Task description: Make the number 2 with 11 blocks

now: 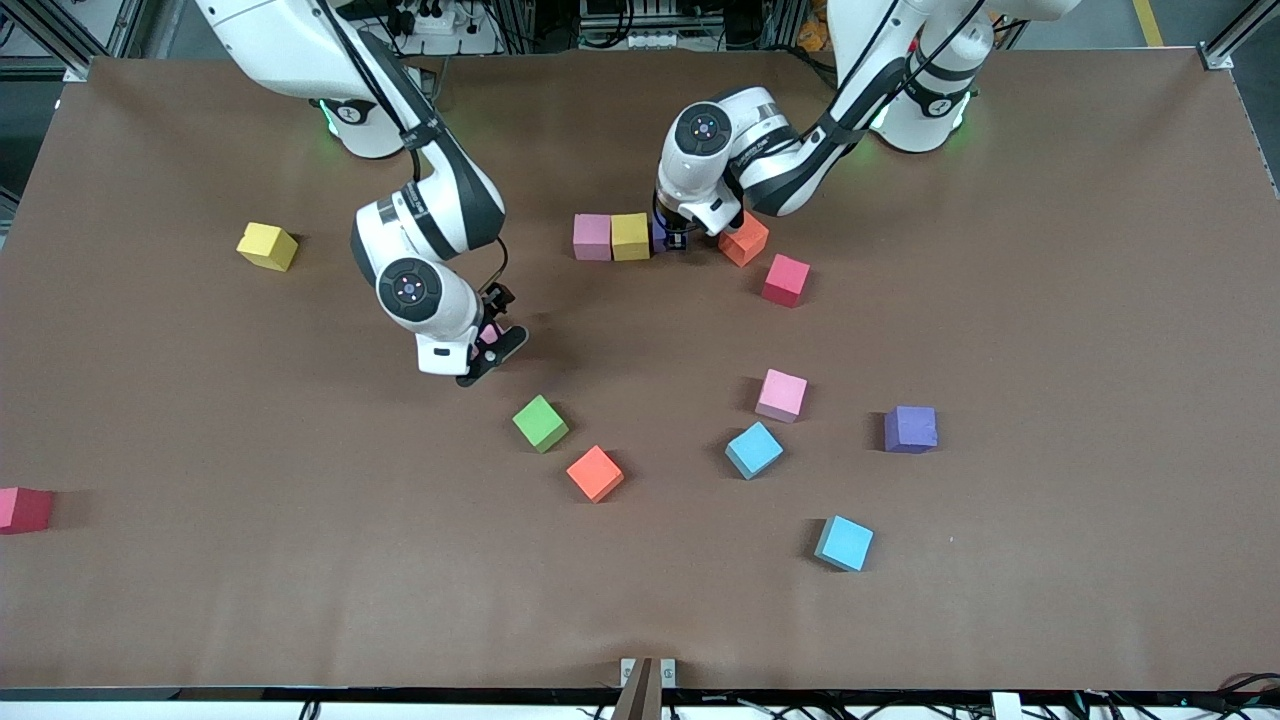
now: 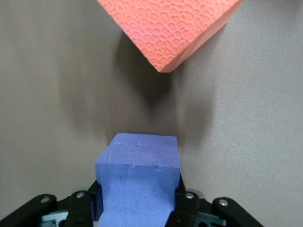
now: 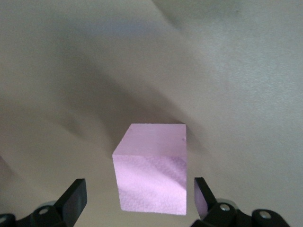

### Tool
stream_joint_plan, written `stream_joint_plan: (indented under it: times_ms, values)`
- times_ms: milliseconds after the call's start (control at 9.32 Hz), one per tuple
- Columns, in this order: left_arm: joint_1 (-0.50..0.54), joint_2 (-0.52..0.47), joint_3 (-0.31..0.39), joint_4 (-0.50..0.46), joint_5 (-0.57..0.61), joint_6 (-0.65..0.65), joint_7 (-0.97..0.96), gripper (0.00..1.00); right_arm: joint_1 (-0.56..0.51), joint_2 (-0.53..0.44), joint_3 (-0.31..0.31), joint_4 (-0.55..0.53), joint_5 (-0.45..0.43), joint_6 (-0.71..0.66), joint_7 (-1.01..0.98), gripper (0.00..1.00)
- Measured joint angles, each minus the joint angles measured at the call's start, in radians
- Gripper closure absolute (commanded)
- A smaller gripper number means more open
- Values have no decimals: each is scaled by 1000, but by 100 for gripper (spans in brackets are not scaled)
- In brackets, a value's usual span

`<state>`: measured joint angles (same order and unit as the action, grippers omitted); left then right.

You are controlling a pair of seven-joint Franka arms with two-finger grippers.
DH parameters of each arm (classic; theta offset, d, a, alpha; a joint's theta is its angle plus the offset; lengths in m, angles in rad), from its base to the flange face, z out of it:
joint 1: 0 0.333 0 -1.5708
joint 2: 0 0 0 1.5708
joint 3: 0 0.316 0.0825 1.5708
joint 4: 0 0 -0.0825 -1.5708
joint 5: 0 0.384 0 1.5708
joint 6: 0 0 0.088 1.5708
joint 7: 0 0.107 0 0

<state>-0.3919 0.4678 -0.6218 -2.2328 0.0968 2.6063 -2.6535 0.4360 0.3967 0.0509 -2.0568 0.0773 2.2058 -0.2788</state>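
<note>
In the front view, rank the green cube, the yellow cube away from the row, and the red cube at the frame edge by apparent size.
1. Red cube: largest, even at the frame edge.
2. Green cube and yellow cube: alike, no ranking.

Even overhead light, soft shadows
Front view sharp, short shadows cast left or right beside cubes; wrist views dimmer, broad blurred shadows across upper frame, nearest foam slightly soft at bottom edge.

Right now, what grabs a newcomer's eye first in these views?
The left gripper, shut on a purple cube, setting it beside the yellow cube and pink cube in a short row near the robots' bases. Next, the right gripper, fingers open around a pink cube on the table. Loose coloured cubes lie scattered nearer the front camera.
</note>
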Motion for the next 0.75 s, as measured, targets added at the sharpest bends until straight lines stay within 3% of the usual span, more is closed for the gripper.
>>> stream_joint_plan:
  times_ms: [322,429,644,751]
  values:
    - [0,6,2,15,1,1,0,100,6,5,7,-37,0,42,0,0]
    - [-2,6,5,19,1,1,0,100,10,6,7,-37,0,48,0,20]
    - [-24,11,41,28,2,1,1,100,11,17,7,-38,-1,74,-1,24]
    - [-50,11,63,36,2,-1,1,100,11,27,7,-39,-5,87,-1,51]
